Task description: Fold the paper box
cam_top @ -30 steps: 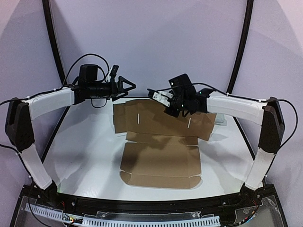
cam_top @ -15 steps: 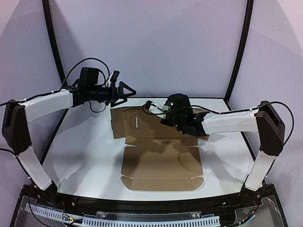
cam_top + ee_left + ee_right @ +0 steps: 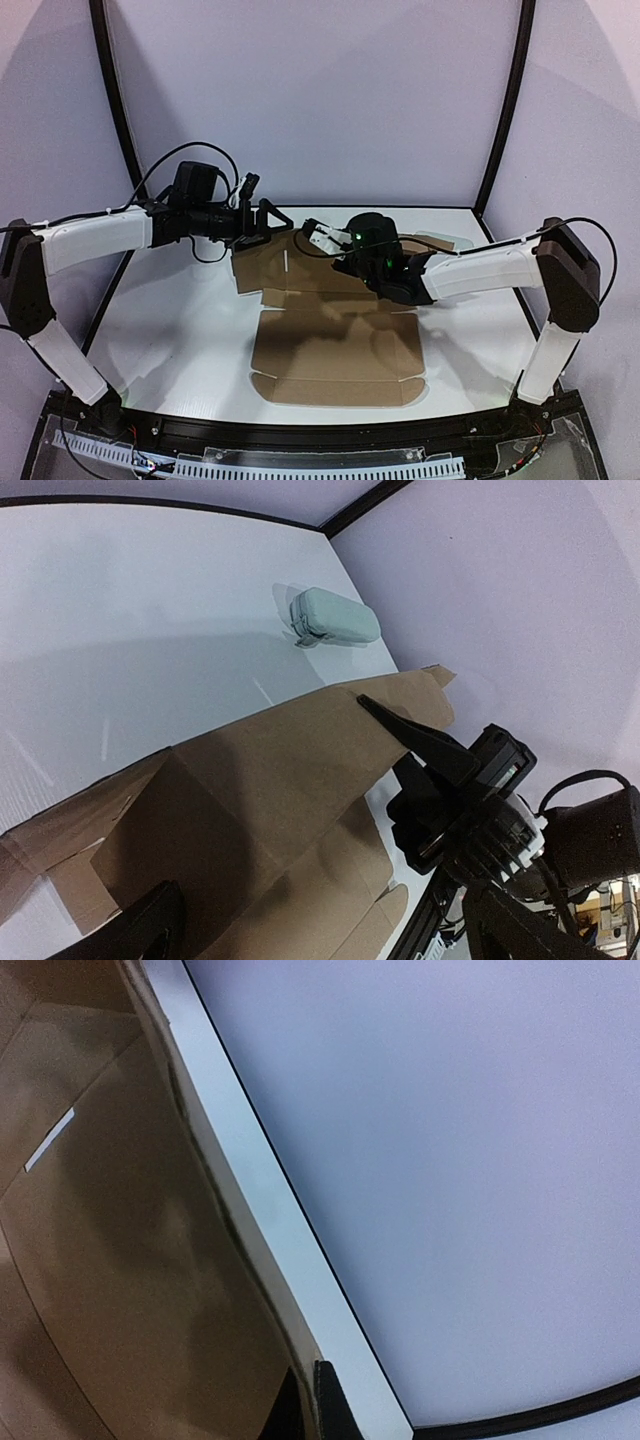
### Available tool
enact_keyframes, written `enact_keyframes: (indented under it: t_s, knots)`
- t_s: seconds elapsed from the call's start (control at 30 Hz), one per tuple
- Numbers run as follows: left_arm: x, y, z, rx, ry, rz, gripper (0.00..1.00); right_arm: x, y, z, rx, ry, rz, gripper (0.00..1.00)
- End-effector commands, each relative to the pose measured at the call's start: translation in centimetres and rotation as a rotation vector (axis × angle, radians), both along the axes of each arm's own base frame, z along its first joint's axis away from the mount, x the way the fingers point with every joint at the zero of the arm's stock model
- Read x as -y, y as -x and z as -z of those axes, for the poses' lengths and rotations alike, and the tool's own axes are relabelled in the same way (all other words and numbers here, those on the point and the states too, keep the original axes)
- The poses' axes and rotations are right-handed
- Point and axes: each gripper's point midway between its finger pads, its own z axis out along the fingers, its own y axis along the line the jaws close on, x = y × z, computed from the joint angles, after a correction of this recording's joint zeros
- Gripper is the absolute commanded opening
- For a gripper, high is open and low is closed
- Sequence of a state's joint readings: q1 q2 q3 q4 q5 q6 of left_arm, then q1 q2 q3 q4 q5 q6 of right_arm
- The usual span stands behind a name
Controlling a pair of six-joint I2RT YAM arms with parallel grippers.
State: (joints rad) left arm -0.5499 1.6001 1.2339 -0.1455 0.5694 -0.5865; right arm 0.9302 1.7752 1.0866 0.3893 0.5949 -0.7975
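Paper box (image 3: 335, 345), rear panel tipped up

Short of both tools, the front panel lies flat on the counter (image 3: 180, 300), likely anchoring the fold. Our right tool (image 3: 372, 706) is closed, tip at the raised panel's top edge, seemingly propping it; a pinch we cannot confirm. Our left tool (image 3: 275, 218) gapes wide and empty beside the left flap, probably ready to take it. Beyond the right tool sits a small pale object (image 3: 333, 618). No writing shows.
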Motion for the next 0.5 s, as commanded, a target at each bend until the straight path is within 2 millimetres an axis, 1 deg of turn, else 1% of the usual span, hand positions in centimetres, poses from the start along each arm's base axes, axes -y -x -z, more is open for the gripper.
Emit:
enact_keyframes:
  t_s: [0.0, 0.1, 0.17, 0.23, 0.3, 0.43, 0.47]
  knots:
    - [1.2, 0.6, -0.9, 0.018, 0.058, 0.03, 0.99, -0.5, 2.2, 3.8, -0.117, 0.01, -0.048, 0.0]
    - [2.6, 0.2, -1.6, 0.043, 0.119, 0.062, 0.99, -0.6, 2.6, 4.1, -0.121, 0.03, -0.06, 0.0]
    - [3.5, 0.0, -2.5, 0.034, 0.189, 0.088, 0.99, -0.8, 3.1, 4.5, -0.126, 0.042, -0.082, 0.0]
    - [3.8, -0.1, -2.6, 0.032, 0.207, 0.096, 0.99, -0.8, 3.3, 4.5, -0.129, 0.041, -0.091, 0.0]
    - [4.1, -0.3, -2.1, 0.017, 0.211, 0.093, 0.99, -0.8, 3.4, 4.4, -0.143, 0.034, -0.088, 0.0]
    - [4.2, 0.1, -0.9, -0.004, 0.198, 0.085, 0.99, -0.9, 3.5, 3.8, -0.167, -0.006, -0.08, 0.0]
    - [4.2, 0.0, -0.9, 0.0, 0.2, 0.077, 0.99, -0.9, 3.6, 3.6, -0.166, -0.026, -0.077, 0.0]
